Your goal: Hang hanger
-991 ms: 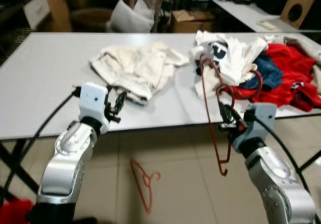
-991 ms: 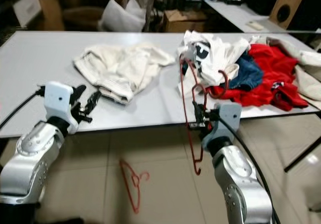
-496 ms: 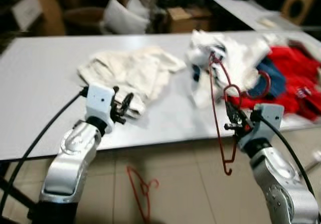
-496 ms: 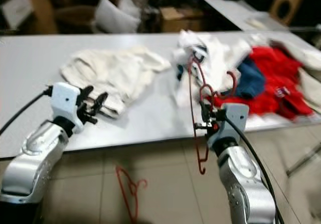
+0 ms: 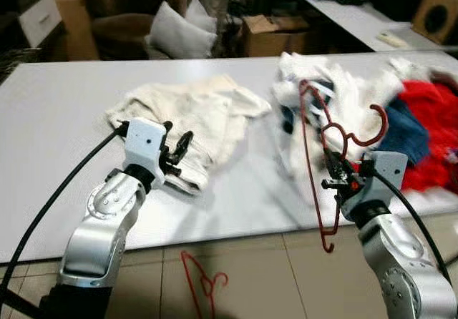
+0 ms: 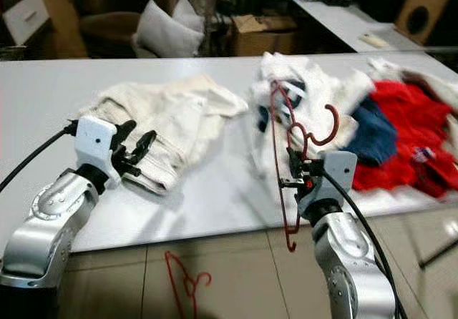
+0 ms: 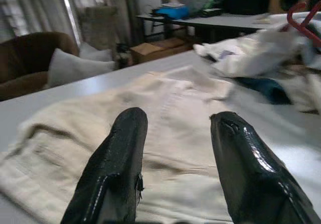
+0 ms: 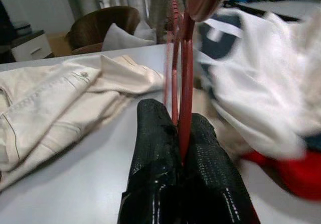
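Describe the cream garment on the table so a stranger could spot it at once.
Start at the long grey table. On its left half, just ahead of the open left pincer, a cream garment lies crumpled and alone. It sits apart from the mixed heap of white, blue and red clothes on the right, and it is the sole garment on the left half.
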